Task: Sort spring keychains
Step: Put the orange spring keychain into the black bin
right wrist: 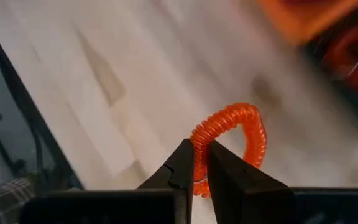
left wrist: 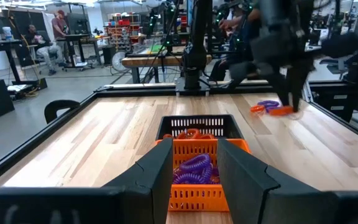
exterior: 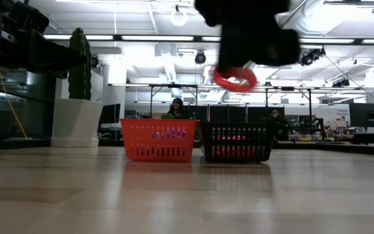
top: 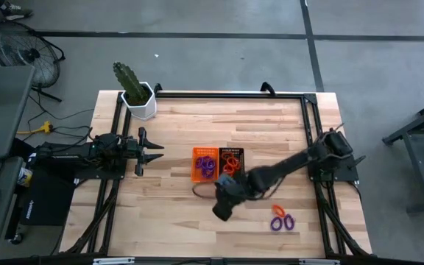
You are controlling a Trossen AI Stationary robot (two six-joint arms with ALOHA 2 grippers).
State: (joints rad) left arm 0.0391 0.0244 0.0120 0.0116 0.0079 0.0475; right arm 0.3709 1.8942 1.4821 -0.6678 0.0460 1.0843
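Observation:
My right gripper (right wrist: 201, 149) is shut on an orange spring keychain (right wrist: 235, 140) and holds it above the table, near the front of the two bins; the gripper hides it in the high view (top: 221, 206). An orange bin (top: 204, 163) holds purple keychains (left wrist: 194, 169). The black bin (top: 232, 160) beside it holds orange keychains (left wrist: 193, 133). An orange keychain (top: 277, 210) and two purple keychains (top: 283, 222) lie on the table near the right front. My left gripper (top: 150, 152) is open and empty at the table's left, pointing at the bins. My right gripper pinches one side of the orange coil loop (right wrist: 197, 134) between its two fingertips. The fingers come from above. The loop hangs below the gripper in the low view (exterior: 234, 79), lifted clear of the table.
A white pot with a cactus (top: 136, 96) stands at the far left corner. A black frame (top: 227, 94) runs along the table's edges. Bare wood lies in front of the bins. People and benches show in the room beyond the table.

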